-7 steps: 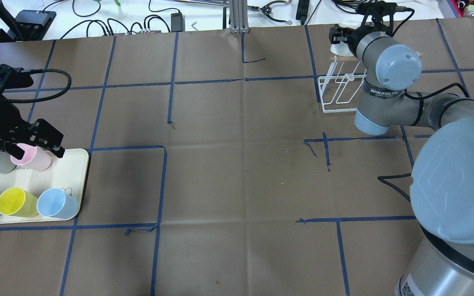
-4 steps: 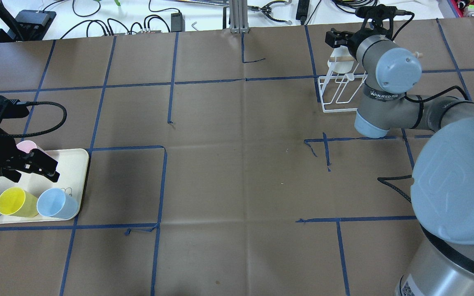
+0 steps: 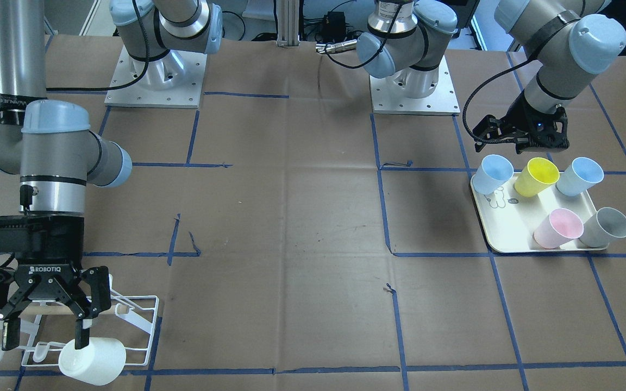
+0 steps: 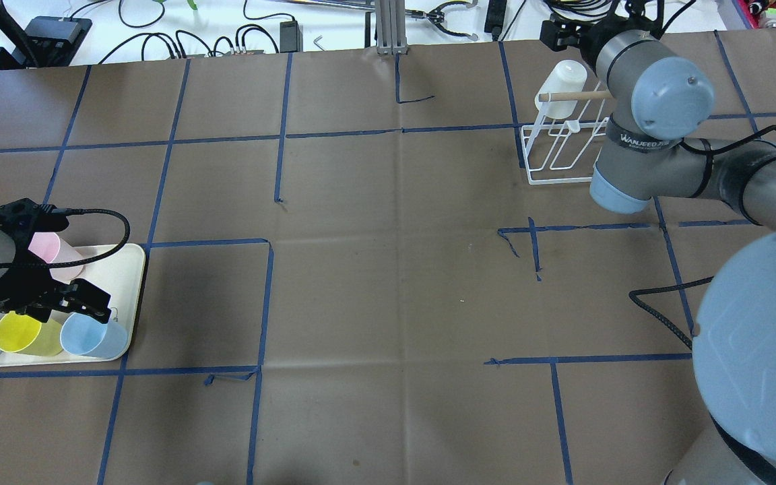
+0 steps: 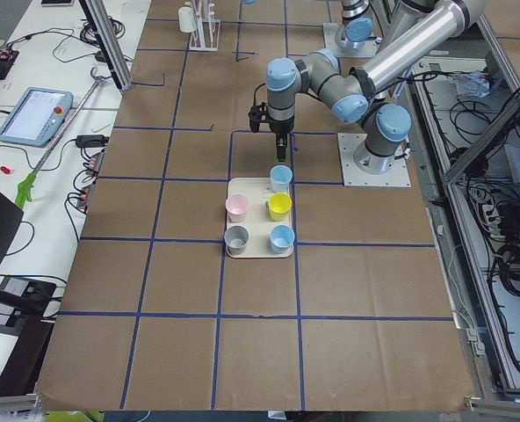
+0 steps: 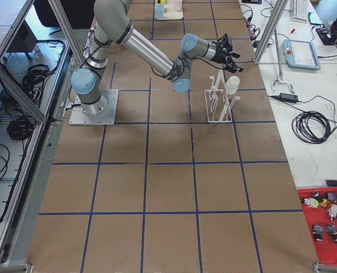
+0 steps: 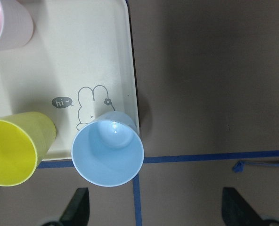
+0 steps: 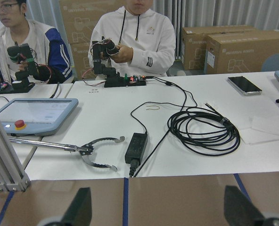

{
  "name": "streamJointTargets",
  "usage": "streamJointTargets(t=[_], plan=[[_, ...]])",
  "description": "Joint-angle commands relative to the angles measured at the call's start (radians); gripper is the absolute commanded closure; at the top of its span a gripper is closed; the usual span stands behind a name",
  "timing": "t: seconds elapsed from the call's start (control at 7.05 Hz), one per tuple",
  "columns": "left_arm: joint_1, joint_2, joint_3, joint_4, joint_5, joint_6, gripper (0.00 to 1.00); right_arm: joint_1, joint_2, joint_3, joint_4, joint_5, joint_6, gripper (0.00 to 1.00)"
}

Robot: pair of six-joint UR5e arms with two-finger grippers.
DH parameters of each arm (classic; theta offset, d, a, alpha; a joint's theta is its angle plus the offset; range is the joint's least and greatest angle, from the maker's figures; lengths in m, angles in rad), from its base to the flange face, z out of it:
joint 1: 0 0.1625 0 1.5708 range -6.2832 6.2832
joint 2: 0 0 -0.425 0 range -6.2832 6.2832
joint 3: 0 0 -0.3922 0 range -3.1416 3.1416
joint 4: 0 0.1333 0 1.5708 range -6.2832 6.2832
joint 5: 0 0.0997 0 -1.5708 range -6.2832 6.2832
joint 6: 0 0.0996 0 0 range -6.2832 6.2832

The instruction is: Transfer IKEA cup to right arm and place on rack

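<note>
A white cup [image 4: 562, 79] hangs on a prong of the white wire rack [image 4: 556, 158] at the far right; it also shows in the front view [image 3: 91, 361]. My right gripper [image 3: 43, 341] is open and empty, just above the rack and apart from the cup; in the overhead view it [image 4: 558, 35] is beyond the rack. My left gripper [image 4: 68, 310] is open and empty over the near row of the cream tray [image 4: 115, 269]. Its wrist view shows a light blue cup [image 7: 107, 155] and a yellow cup [image 7: 17, 148] just ahead of the open fingers [image 7: 78, 209].
The tray also holds a pink cup [image 3: 557, 228], a grey cup [image 3: 606, 227] and a second light blue cup [image 3: 579, 176]. Cables and tools [image 8: 203, 129] lie on the white bench beyond the table's far edge, where two operators sit.
My right gripper has let go of the white cup, left it on the rack and drawn away towards the table's far edge. My left gripper has moved from over the pink cup to the tray's near row.
</note>
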Motion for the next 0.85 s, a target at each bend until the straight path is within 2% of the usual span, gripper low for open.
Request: streamJointTargets(t=[0.0, 0.14, 0.43, 0.71], plan=[[0.008, -0.016, -0.072, 0.098, -0.002, -0.004, 0.01, 0.007, -0.14, 0.052, 0.024, 0.004, 0.101, 0.0], [0.009, -0.041, -0.089, 0.142, -0.002, -0.004, 0.01, 0.007, -0.207, 0.116, 0.039, 0.007, 0.169, 0.0], [0.009, -0.098, -0.112, 0.22, -0.002, 0.001, 0.01, 0.022, -0.308, 0.212, 0.038, 0.038, 0.494, 0.0], [0.009, -0.113, -0.115, 0.221, -0.002, 0.001, 0.01, 0.071, -0.362, 0.282, 0.027, 0.063, 0.794, 0.0]])
